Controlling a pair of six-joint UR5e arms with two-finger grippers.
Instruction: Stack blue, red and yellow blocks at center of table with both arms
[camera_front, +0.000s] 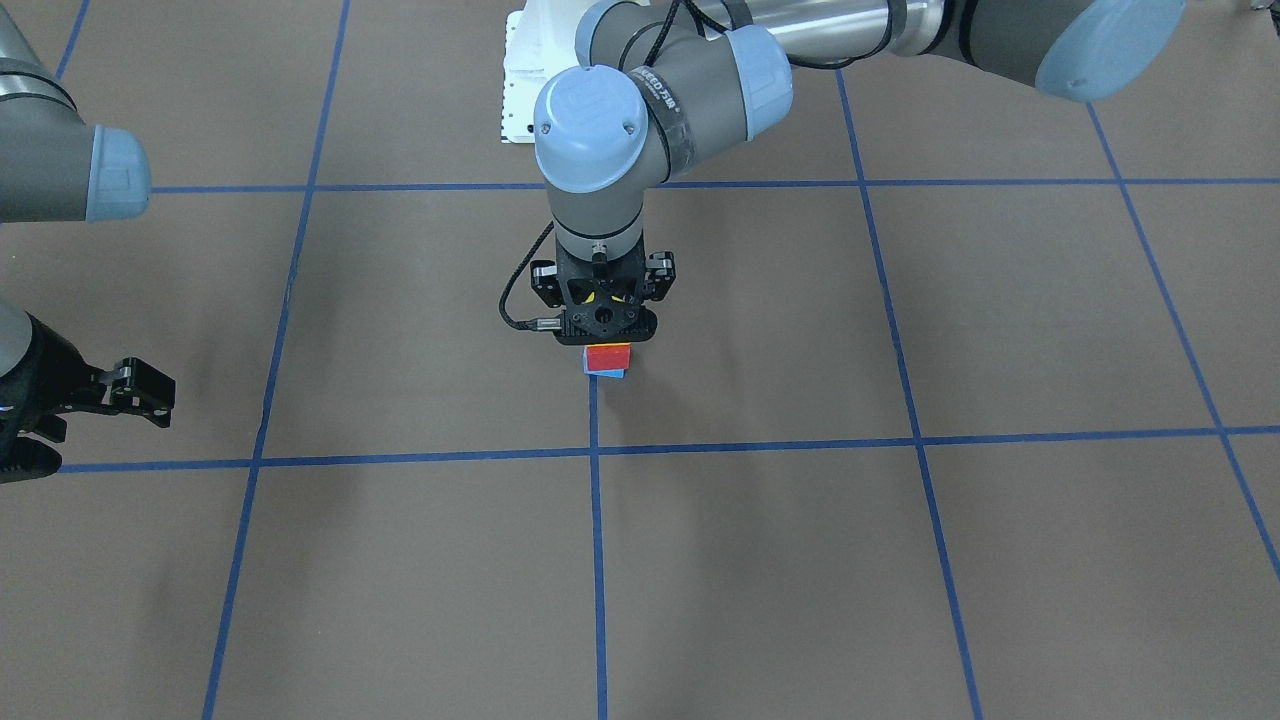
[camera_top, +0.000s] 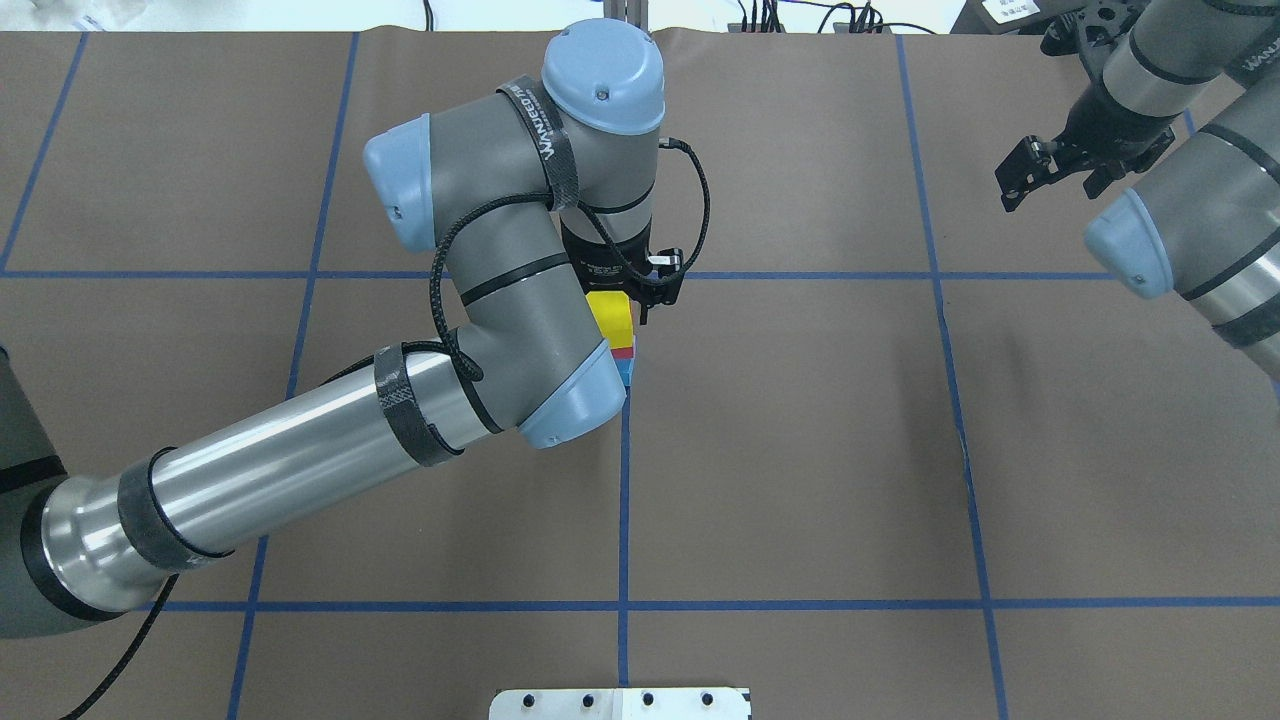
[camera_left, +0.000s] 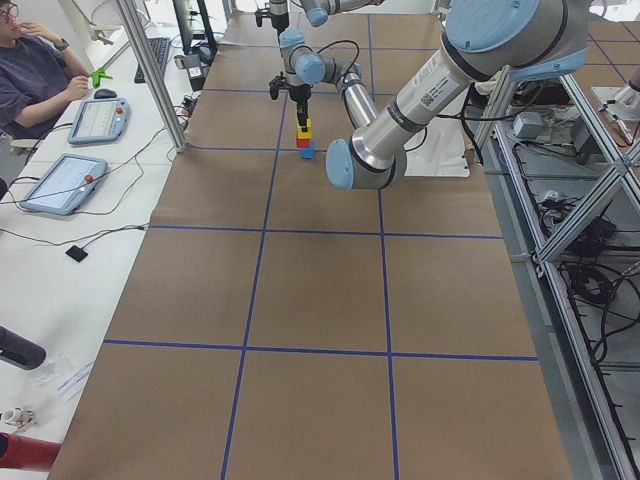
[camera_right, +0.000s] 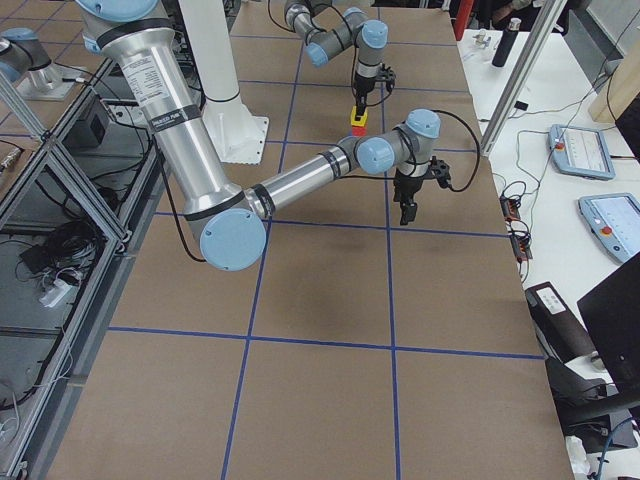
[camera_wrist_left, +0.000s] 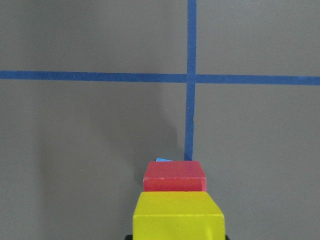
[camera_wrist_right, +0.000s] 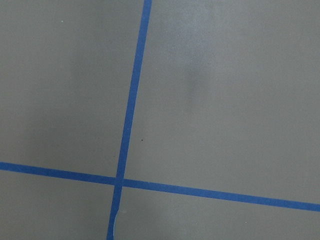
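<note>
At the table's center a red block (camera_front: 607, 356) sits on a blue block (camera_front: 609, 373). My left gripper (camera_front: 607, 325) points straight down over them and is opening around a yellow block (camera_top: 611, 317), which rests on or just above the red block (camera_top: 626, 352). The left wrist view shows the yellow block (camera_wrist_left: 177, 215) in front of the red one (camera_wrist_left: 174, 176), with a sliver of blue (camera_wrist_left: 163, 160) behind. The stack stands on a blue tape line. My right gripper (camera_top: 1055, 185) is open and empty, far off near the table's right far side.
The brown table cover (camera_front: 800, 560) carries a grid of blue tape lines (camera_front: 596, 560). A white base plate (camera_front: 520, 90) lies at the robot's side. An operator and tablets (camera_left: 85, 120) sit beyond the table's far edge.
</note>
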